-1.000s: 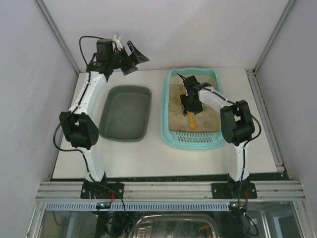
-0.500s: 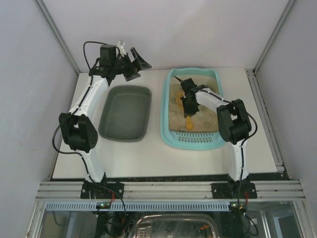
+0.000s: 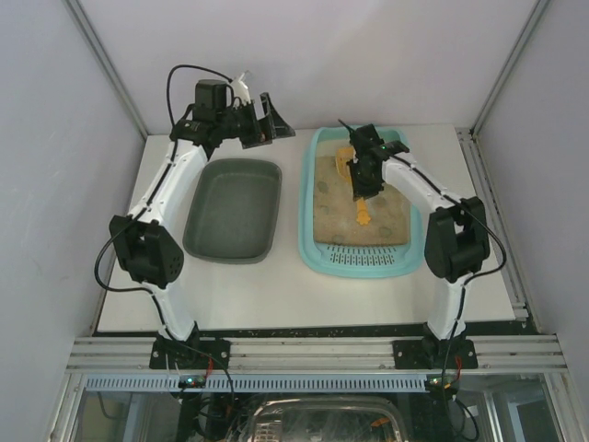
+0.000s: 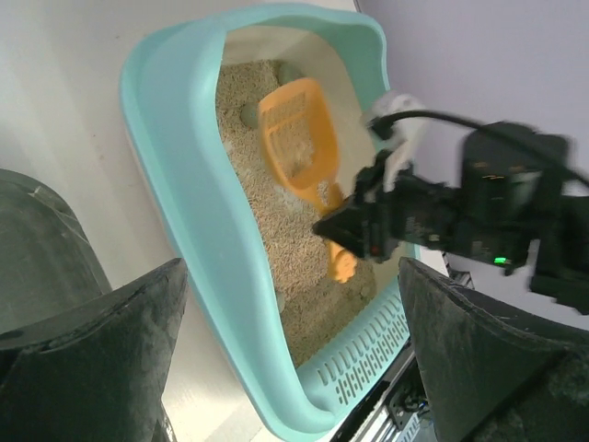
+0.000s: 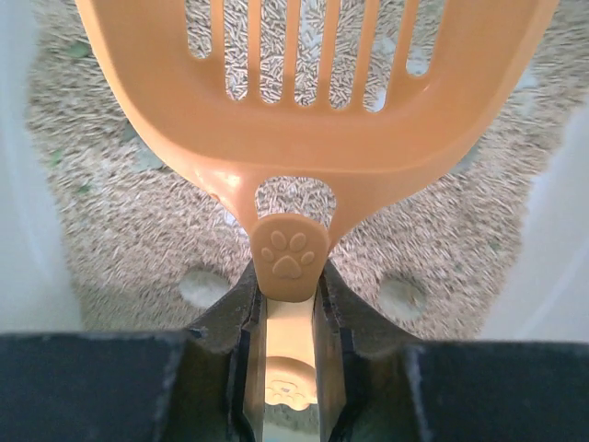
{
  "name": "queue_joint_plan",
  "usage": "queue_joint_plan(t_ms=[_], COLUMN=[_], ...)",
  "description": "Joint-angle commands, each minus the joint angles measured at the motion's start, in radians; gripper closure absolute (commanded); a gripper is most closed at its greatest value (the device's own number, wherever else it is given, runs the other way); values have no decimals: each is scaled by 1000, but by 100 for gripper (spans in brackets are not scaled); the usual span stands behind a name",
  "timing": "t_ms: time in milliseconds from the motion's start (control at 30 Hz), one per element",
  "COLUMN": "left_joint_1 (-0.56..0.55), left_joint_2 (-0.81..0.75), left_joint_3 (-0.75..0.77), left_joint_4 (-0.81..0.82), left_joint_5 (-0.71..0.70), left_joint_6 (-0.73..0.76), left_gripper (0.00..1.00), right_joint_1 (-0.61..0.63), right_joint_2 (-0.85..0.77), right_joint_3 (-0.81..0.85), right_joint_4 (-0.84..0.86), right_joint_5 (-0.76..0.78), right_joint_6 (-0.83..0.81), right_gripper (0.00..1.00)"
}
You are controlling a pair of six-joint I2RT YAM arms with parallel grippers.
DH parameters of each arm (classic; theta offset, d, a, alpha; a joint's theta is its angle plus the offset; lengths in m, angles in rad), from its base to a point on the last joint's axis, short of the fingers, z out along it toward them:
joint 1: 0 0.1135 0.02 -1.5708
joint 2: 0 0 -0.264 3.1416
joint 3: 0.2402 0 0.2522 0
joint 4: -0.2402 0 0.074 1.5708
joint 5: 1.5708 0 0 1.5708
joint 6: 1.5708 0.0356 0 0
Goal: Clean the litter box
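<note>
The light-turquoise litter box (image 3: 307, 230) lies on the right half of the table, with beige litter (image 3: 386, 216) inside and a slotted grate (image 3: 361, 259) at its near end. My right gripper (image 3: 365, 182) is shut on the handle of an orange slotted scoop (image 3: 345, 158), which it holds tilted over the litter with the head toward the far end. In the right wrist view the paw-print handle (image 5: 290, 262) sits clamped between the jaws, and two pale clumps (image 5: 204, 287) (image 5: 402, 296) lie on the litter (image 5: 120, 230). My left gripper (image 3: 272, 120) hangs open above the table's far edge, empty, left of the box (image 4: 184, 184).
A dark grey-green tray (image 3: 232, 210) sits on the table left of the litter box. Grey walls enclose the table on three sides. The left wrist view shows the scoop (image 4: 299, 138) and the right gripper (image 4: 396, 221) over the litter.
My right gripper has shut on the scoop's handle and lifted it from the litter toward the box's far end. The left arm has swung right, toward the litter box.
</note>
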Motion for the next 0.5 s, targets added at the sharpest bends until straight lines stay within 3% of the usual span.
queue_joint_plan(t_ms=[0,100,267,467], left_joint_1=[-9,-21,-49,-127], left_joint_2=[-45,-15,101,125], left_joint_3=[-4,-11,106,156], left_joint_4=[19,82,135,171], left_joint_5=[20,19,44,81], left_joint_6=[49,44,-9,44], left_gripper=[0,0,0,0], right_joint_1=[11,31,93,124], right_joint_2=[-148,-190,-239,-259], right_joint_3=[56,64,74,86], right_joint_4=[-77,-116,-146,-122], right_joint_5=[22,-2,-16,-59], right_joint_6=[-14,-10,21,81], right_gripper=[100,100,100,100])
